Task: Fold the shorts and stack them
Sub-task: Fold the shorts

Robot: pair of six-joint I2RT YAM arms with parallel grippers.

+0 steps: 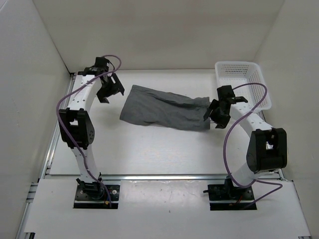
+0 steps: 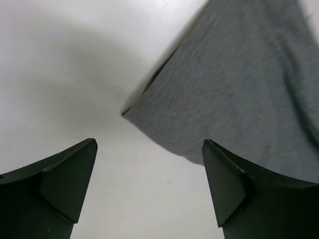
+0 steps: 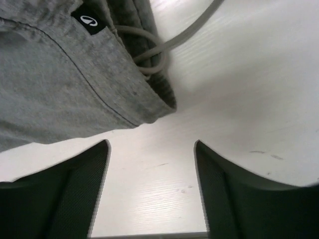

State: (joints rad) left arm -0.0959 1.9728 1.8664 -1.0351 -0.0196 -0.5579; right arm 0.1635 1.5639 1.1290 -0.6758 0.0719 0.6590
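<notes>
The grey shorts (image 1: 164,107) lie folded lengthwise across the middle of the table, waistband to the right. My left gripper (image 1: 110,90) is open and empty just left of the leg end; a hem corner of the shorts (image 2: 239,84) shows ahead in the left wrist view, above my left gripper (image 2: 149,149). My right gripper (image 1: 213,115) is open and empty at the waistband end. In the right wrist view the waistband (image 3: 75,74) with a black label (image 3: 90,21) and the pale drawstring (image 3: 154,47) lies just ahead of my right gripper (image 3: 152,144).
A white mesh basket (image 1: 242,82) stands at the back right, close behind the right arm. White walls enclose the table on three sides. A metal rail (image 1: 159,176) runs along the near edge.
</notes>
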